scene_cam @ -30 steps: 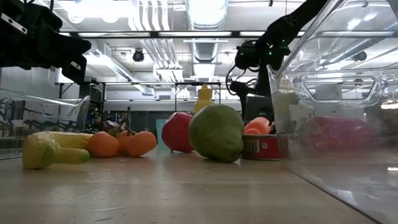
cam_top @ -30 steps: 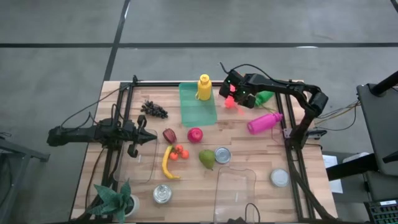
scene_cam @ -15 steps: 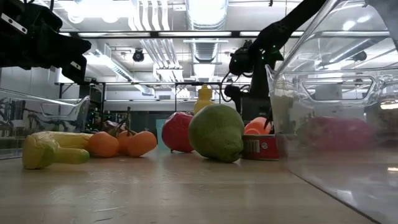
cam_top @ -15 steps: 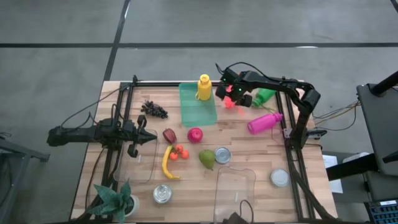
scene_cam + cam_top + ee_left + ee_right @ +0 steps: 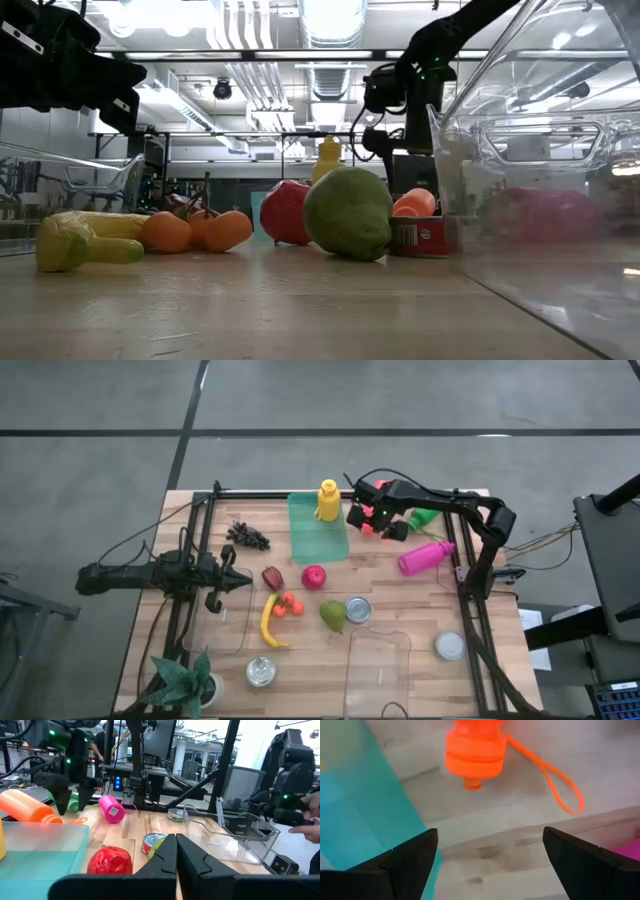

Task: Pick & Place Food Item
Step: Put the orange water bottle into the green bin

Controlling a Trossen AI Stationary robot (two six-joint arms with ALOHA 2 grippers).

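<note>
The right end effector (image 5: 372,520) hangs with its fingers spread wide and empty, above the orange bottle (image 5: 474,749) lying at the desk's (image 5: 420,610) far side, just beside the green tray (image 5: 318,532). A yellow bottle (image 5: 328,500) stands on that tray's far edge. The pink bottle (image 5: 425,556) lies near, toward the right rail. The apple (image 5: 314,577) sits mid-desk, well apart from this end effector, with bare wood between. The left end effector (image 5: 238,581) waits closed at the left side. The near clear bin (image 5: 378,660) looks empty.
</note>
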